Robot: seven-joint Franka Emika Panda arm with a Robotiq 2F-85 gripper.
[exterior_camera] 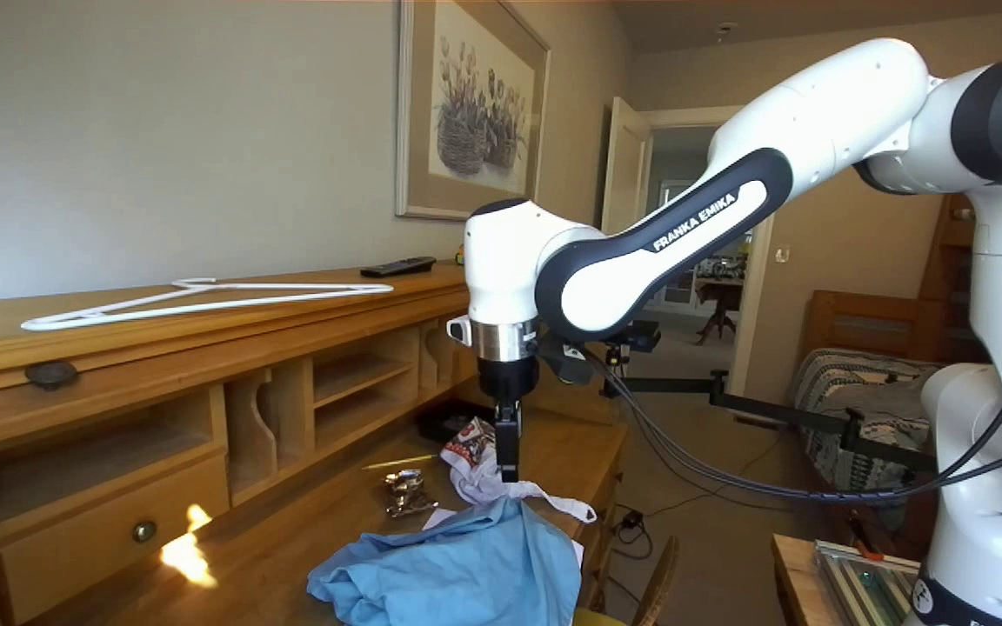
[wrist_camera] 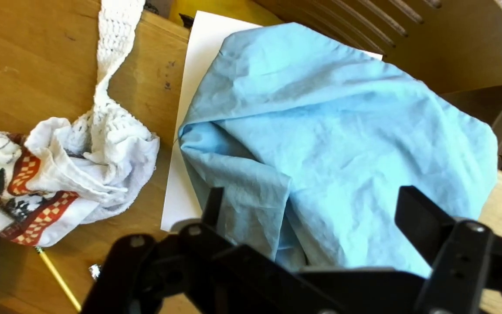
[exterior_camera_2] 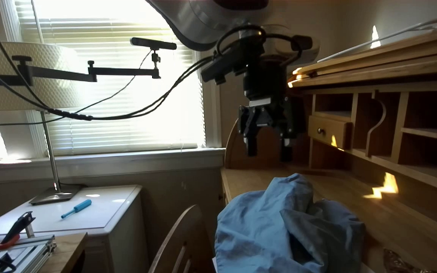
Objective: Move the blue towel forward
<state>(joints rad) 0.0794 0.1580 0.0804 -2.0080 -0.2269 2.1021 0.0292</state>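
Currently, the gripper point(exterior_camera_2: 269, 150) hangs above the blue towel point(exterior_camera_2: 266, 227) — fingers point(exterior_camera_2: 252, 146) wide apart. The towel (crumpled) partly covers white paper point(wrist_camera: 180, 192).

Leaving free air between gripper point(exterior_camera_2: 268, 153) and blue towel point(wrist_camera: 342, 152), with clear room between the parted fingers point(exterior_camera_2: 252, 148). Being hemmed in by the chair back point(wrist_camera: 460, 52) at the front of the desk point(wrist_camera: 37, 74) and the cubbyhole shelves point(exterior_camera: 294, 409) along its rear. Meeting a bunched patterned cloth point(wrist_camera: 85, 174) near the towel.
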